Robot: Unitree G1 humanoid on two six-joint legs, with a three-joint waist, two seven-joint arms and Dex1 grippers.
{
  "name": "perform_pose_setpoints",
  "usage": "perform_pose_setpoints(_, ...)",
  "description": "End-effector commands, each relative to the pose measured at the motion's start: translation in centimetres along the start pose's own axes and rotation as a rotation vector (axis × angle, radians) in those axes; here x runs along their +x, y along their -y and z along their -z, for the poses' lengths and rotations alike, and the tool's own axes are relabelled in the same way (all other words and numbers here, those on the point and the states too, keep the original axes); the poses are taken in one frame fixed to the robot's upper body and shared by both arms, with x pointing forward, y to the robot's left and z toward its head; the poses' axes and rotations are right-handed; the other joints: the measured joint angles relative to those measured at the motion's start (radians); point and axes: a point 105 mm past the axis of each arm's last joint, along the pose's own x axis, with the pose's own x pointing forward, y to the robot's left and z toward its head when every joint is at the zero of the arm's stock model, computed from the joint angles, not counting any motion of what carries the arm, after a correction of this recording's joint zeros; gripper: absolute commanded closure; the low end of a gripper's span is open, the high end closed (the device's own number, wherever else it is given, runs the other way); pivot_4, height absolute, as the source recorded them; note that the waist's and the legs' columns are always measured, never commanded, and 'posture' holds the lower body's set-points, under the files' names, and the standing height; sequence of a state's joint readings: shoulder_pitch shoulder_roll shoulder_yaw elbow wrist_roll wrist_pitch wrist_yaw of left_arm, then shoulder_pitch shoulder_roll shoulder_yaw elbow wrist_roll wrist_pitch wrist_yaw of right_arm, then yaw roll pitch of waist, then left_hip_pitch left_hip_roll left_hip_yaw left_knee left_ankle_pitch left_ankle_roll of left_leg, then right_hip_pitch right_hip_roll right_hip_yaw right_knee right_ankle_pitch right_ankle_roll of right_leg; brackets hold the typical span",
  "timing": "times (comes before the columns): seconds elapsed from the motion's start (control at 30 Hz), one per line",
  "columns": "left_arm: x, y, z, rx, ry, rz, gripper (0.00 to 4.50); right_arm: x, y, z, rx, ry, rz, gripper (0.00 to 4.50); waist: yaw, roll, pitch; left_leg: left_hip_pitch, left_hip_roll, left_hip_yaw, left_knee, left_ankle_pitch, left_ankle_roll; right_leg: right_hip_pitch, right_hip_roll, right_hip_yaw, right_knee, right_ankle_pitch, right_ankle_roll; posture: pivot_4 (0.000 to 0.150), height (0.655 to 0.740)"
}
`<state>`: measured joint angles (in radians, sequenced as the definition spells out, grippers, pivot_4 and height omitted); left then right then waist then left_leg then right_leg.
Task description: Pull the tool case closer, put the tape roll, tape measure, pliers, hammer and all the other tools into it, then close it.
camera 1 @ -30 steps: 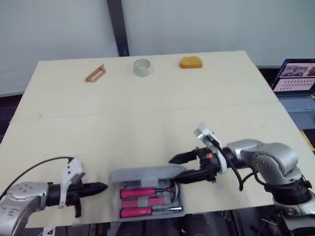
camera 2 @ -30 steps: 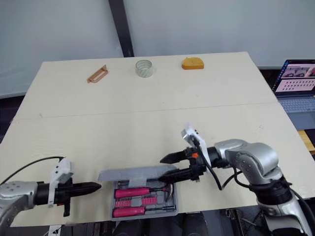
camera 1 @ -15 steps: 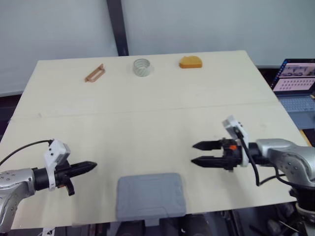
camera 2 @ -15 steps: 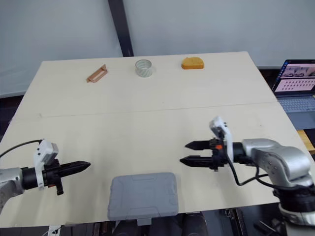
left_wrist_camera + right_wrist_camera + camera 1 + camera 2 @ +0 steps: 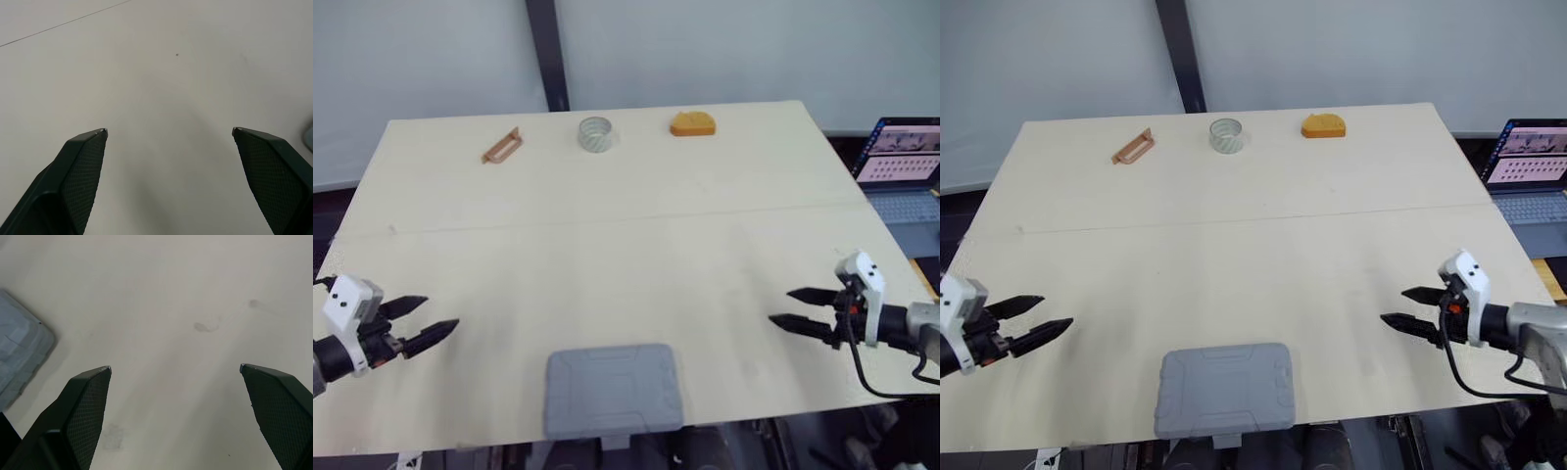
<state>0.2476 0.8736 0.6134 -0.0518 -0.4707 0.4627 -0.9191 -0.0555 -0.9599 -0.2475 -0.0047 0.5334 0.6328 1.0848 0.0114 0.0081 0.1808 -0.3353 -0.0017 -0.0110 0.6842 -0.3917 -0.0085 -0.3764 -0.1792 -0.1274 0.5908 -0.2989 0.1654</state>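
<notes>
Finding: the tool case [image 5: 612, 390] now lies shut at the near edge of the table [image 5: 607, 255], centre. A second ago its lid stood partly raised over red-handled tools, with the right gripper at the lid. The lid has since come down, and both arms have drawn back to the table's sides.

The left gripper [image 5: 440, 311] hovers near the left edge, fingers spread and holding nothing. The right gripper [image 5: 779, 305] hovers near the right edge, likewise released and empty.

Assessment: closure looks complete. A clear glass [image 5: 595, 133], a bread slice [image 5: 692, 123] and a brown item [image 5: 502, 146] sit along the far edge, well apart from the case. It can stay shut.

Materials: the case is grey moulded plastic with rounded corners, a recessed panel and a latch tab on its near side. The table is pale and matte, with one seam across it. The glass is translucent and round. The bread slice is orange and dome-topped. The brown item is a flat, elongated loop, not identifiable.
</notes>
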Motion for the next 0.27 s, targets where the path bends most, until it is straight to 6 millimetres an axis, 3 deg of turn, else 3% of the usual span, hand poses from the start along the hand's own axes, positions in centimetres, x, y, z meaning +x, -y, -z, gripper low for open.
perform_pose_setpoints(0.03,-0.84,-0.71,-0.46,0.038,0.001,-0.032,0.06,-0.87,0.75,-0.53,-0.046,0.026,0.024,0.0,0.0,0.0,0.0,0.0,0.0,0.0,0.0,0.0,0.0,0.0,0.0,0.0,0.0,0.0,0.0,0.15,0.74)
perform_pose_setpoints(0.27,-0.73,-0.59,-0.28,0.039,-0.008,-0.029,0.06,-0.73,1.2,0.09,-0.044,0.03,0.021,0.0,0.0,0.0,0.0,0.0,0.0,0.0,0.0,0.0,0.0,0.0,0.0,0.0,0.0,0.0,0.0,0.15,0.74)
